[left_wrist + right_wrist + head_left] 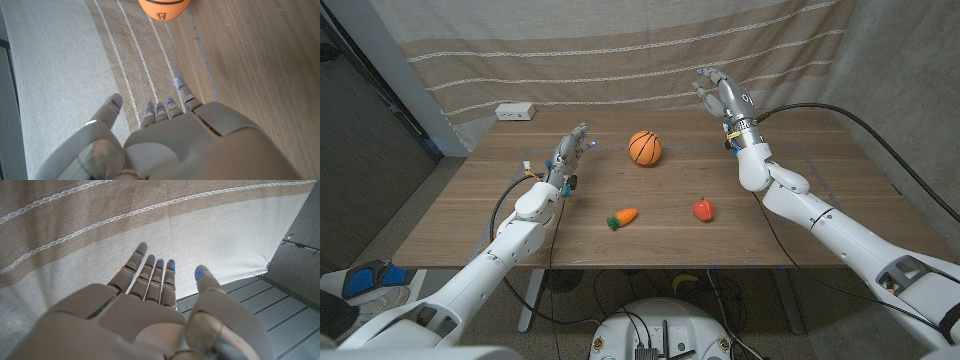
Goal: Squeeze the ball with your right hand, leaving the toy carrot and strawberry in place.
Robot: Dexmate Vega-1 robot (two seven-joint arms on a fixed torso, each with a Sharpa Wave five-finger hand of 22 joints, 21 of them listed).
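An orange basketball-patterned ball [644,148] sits on the wooden table [500,215] near its far middle; its lower part also shows in the left wrist view as the ball [164,8]. A toy carrot [623,217] and a red toy strawberry [703,209] lie nearer the front. My right hand [722,95] is raised above the table's far right, well apart from the ball, fingers spread and empty; my right hand [150,315] faces the curtain. My left hand [569,148] hovers left of the ball, fingers extended, holding nothing; my left hand [170,140] points toward the curtain.
A striped beige curtain [620,50] hangs behind the table. A white power strip [515,112] lies at the far left corner. A black cable [840,115] loops from my right wrist.
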